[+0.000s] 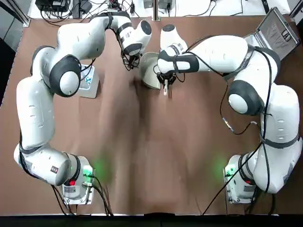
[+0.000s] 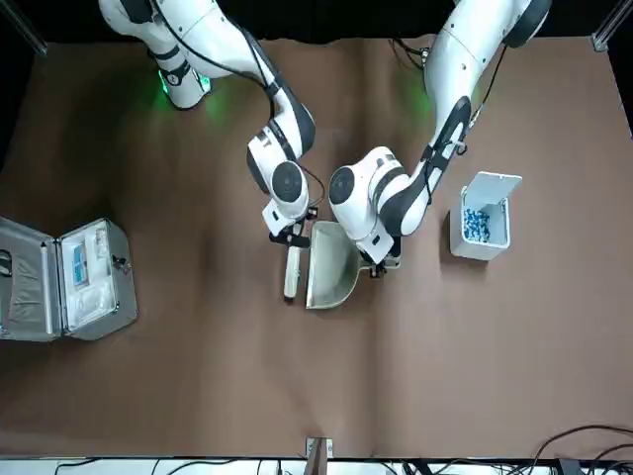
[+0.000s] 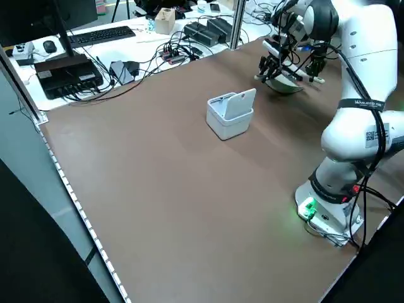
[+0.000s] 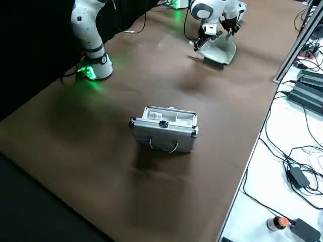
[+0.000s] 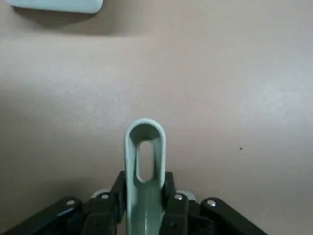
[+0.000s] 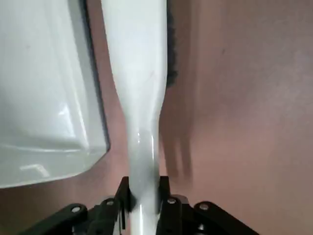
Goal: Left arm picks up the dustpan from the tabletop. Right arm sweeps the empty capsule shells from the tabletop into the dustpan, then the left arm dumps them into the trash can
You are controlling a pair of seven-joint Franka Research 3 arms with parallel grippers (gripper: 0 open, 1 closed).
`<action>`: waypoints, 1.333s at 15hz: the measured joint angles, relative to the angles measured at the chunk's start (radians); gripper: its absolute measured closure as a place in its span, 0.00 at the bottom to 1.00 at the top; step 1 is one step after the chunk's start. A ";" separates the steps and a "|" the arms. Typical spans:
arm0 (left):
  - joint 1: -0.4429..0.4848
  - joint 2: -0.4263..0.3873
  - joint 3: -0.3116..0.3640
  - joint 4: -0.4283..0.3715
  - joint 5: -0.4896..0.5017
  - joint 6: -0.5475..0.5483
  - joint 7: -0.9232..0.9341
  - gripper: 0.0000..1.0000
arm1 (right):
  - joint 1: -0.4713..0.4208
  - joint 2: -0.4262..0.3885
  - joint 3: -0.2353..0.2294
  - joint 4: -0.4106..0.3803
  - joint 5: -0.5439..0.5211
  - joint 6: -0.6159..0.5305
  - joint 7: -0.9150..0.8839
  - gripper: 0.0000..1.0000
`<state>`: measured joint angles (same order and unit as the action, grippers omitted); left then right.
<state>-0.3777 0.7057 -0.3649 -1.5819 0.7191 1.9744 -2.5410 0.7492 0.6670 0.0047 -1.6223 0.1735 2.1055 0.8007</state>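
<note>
The trash can (image 2: 482, 230), a small pale square bin with its lid tipped up, stands on the tabletop (image 2: 198, 376) near the left arm (image 2: 465, 89) and holds a cluster of tiny blue-and-white capsule shells (image 2: 477, 224); the grey metal case (image 2: 69, 279) lies open well apart toward the right arm's (image 2: 227, 49) side, with white packets inside; the dustpan (image 2: 331, 265), one pale greenish-white scoop with a thin handle ending in a loop, sits mid-table between the two grippers, and its scoop looks bare; the left gripper (image 5: 144, 205) is pinched on that handle just below the loop, fingers (image 5: 115, 193) pressed to either side; the right gripper (image 6: 144, 200) is clamped on the slim white brush (image 6: 137, 73), which lies just beside the dustpan's edge with dark bristles on its far side; one bin, one case, one dustpan, one brush, two arms; the shells are too small to count.
</note>
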 joint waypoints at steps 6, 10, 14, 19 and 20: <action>0.000 0.001 0.000 0.001 0.000 -0.001 0.000 0.67 | 0.066 0.051 0.001 0.067 0.059 0.004 0.016 0.73; -0.001 0.002 0.000 0.001 0.000 -0.004 0.000 0.67 | 0.081 0.070 0.001 0.098 0.073 0.017 0.020 0.73; -0.001 0.002 0.000 0.002 0.000 -0.004 0.000 0.67 | 0.096 0.072 0.002 0.125 0.100 0.018 0.019 0.73; -0.001 0.002 0.001 0.004 0.000 -0.005 0.006 0.67 | 0.090 0.072 0.000 0.158 0.131 0.018 0.014 0.73; -0.001 0.002 0.001 0.004 0.000 -0.005 0.008 0.67 | 0.088 0.072 0.000 0.164 0.143 0.018 0.013 0.73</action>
<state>-0.3789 0.7078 -0.3636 -1.5777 0.7192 1.9694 -2.5329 0.8370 0.7386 0.0045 -1.4587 0.3170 2.1234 0.8138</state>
